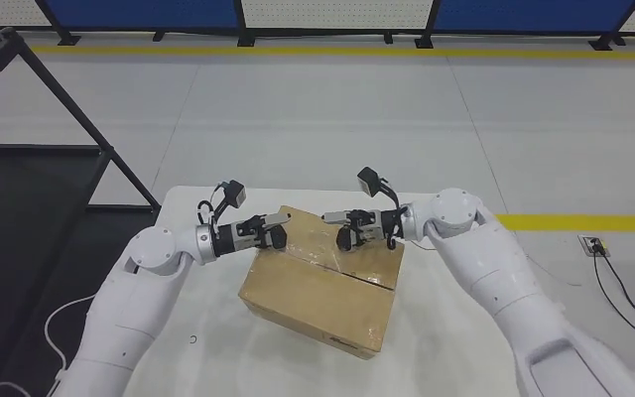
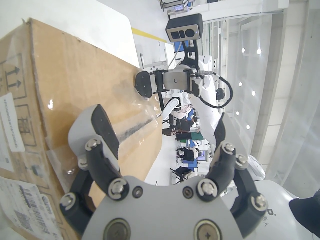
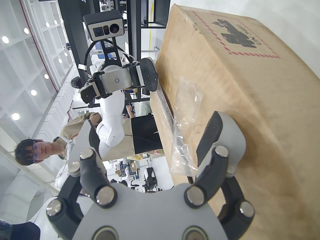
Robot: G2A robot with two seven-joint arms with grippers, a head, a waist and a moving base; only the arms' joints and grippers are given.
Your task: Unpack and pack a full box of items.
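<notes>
A closed brown cardboard box [image 1: 322,288] lies slantwise on the white table [image 1: 427,328], its top seam sealed with clear tape. My left gripper [image 1: 276,236] hovers open at the box's far top edge, one finger [image 2: 105,126] above the box top [image 2: 75,76]. Opposite it, my right gripper [image 1: 345,236] is open over the same edge. A loose, crumpled strip of clear tape [image 3: 185,116] sticks up from the box [image 3: 237,88] beside the right finger [image 3: 210,133]. Each wrist view shows the other gripper: the right gripper [image 2: 143,84] and the left gripper [image 3: 148,74].
The box takes up the table's middle, with bare white surface to its sides and in front. A black metal frame [image 1: 69,109] stands beyond the table's left corner. Printed labels [image 2: 15,126] cover the box's side.
</notes>
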